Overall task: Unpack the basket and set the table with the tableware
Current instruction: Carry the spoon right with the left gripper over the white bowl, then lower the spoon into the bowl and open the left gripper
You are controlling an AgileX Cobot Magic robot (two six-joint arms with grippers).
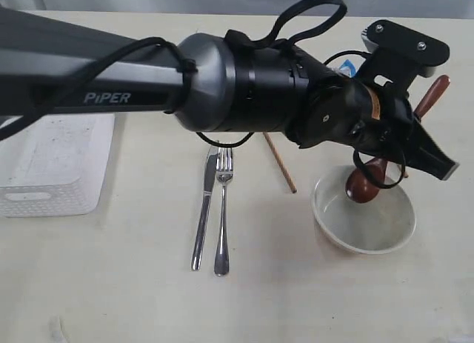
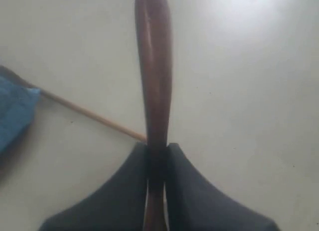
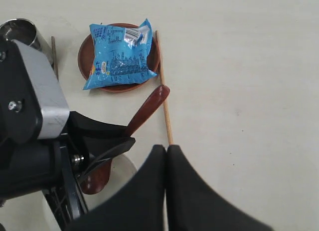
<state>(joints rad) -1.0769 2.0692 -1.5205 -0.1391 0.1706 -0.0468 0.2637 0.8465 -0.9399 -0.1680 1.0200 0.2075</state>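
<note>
At the left of the counter (image 1: 133, 298) the white basket (image 1: 44, 198) stands well apart from the places already laid. The knife (image 1: 203, 213) and fork (image 1: 223, 210) lie side by side mid-counter, a chopstick (image 1: 279, 162) lies slanted just beyond them, and the off-white bowl (image 1: 389, 235) sits to the right. The step in hand looks to be setting down the wooden spoon (image 1: 362, 186), whose head is still up over the bowl while its handle slants up and away. To do it well, the left arm should probably lower until the head rests on the bowl's floor and the handle leans on the rim. It should then part its fingers gently, so the spoon neither tips the bowl nor slides out. The left claw (image 2: 157, 155) is nearly closed, pinching the spoon's handle about midway along. The right claw (image 3: 166, 152) is fully closed on nothing and hangs above the counter near the bowl.
</note>
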